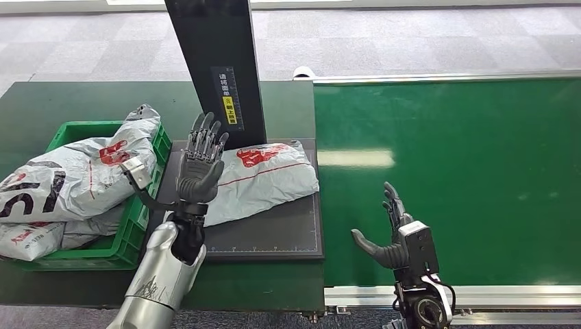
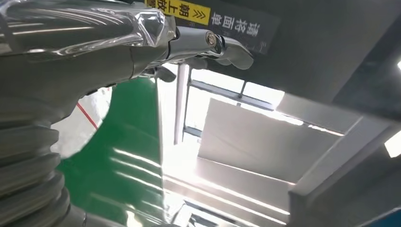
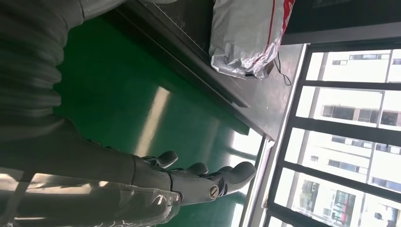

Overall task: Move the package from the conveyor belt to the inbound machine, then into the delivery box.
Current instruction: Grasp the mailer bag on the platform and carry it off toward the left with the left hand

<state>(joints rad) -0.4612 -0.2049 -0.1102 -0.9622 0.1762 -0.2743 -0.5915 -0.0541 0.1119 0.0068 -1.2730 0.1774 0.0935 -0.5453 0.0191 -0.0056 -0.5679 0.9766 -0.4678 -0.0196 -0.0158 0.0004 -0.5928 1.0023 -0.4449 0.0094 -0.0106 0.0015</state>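
Bright overhead glare streak on conveyor belt

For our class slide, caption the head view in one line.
Grey package on the inbound machine platform; left robot hand open above it, right robot hand open.

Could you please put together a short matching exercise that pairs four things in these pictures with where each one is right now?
Things:
1. package
2. green crate
3. left hand
4. right hand

Places:
A. open above the green conveyor belt
B. lying on the dark platform of the inbound machine
C. open, raised over the platform's left edge, beside the package
D. left of the platform, holding other grey bags

Pairs: 1-B, 2-D, 3-C, 4-A
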